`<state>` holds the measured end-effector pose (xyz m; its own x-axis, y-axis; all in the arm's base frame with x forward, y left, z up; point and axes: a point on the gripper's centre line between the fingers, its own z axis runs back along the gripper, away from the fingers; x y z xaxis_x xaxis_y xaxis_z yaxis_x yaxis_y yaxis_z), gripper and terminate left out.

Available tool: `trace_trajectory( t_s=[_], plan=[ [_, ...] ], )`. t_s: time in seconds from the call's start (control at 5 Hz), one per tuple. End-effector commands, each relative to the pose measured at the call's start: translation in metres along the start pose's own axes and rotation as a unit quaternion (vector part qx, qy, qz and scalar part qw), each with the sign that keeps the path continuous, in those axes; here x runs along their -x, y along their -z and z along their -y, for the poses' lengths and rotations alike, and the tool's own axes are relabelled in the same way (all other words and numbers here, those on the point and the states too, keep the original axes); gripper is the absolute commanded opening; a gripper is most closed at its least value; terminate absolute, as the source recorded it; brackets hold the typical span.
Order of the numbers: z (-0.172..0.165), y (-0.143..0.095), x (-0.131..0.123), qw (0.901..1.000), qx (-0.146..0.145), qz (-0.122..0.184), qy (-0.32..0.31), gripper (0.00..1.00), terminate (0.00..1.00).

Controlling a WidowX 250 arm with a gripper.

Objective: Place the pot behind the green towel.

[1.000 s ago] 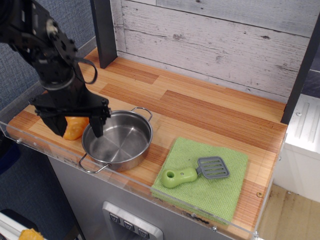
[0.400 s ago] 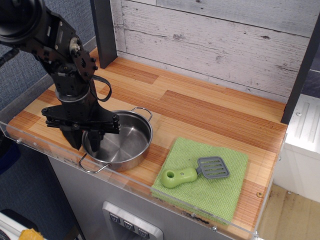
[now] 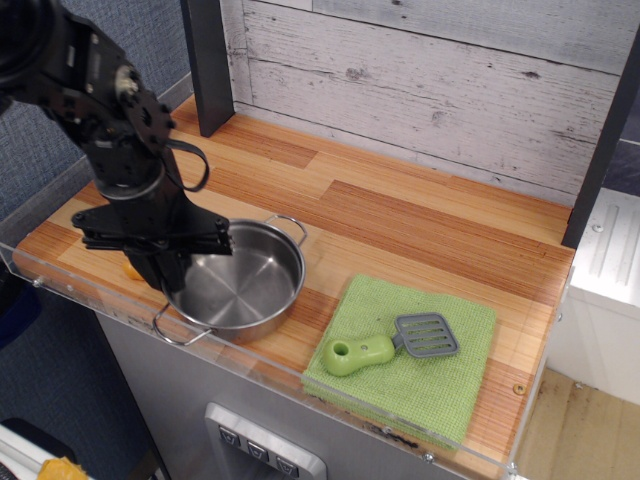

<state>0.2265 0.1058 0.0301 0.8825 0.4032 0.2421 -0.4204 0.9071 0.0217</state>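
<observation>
Here, black claw (image 3: 172, 272) at the pot (image 3: 238, 282) left rim, grip unclear, green towel (image 3: 410, 357) under spatula (image 3: 390, 344), no readable writing.

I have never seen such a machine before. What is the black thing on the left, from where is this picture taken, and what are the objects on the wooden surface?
The black thing is a robot arm; its lower end is the gripper, the part that grasps. There is one picture, taken from above and in front of the counter, looking down at an angle.

On the wooden counter stands a shallow round shiny steel pot with two thin wire loop handles. To its right lies a square light-green cloth towel, flat, and on that towel rests a grey toy spatula with a green handle. A small orange object peeks out behind the arm; it is too hidden to name.

The gripper is down at the pot's left rim. Whether it has closed on the rim cannot be told from this view. The pot sits on the counter, left of the towel.
</observation>
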Motion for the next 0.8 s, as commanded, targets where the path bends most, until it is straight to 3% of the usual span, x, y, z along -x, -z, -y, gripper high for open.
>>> trace_trajectory(
  t_s=[0.0, 0.2, 0.6],
  plan=[
    [-0.009, -0.015, -0.010, 0.9997, -0.006, 0.015, -0.021, 0.00, 0.00],
    [-0.011, -0.037, -0.024, 0.9968, 0.013, 0.042, -0.066, 0.00, 0.00],
    [0.005, -0.095, -0.054, 0.9867, 0.061, 0.126, -0.082, 0.00, 0.00]
  ],
)
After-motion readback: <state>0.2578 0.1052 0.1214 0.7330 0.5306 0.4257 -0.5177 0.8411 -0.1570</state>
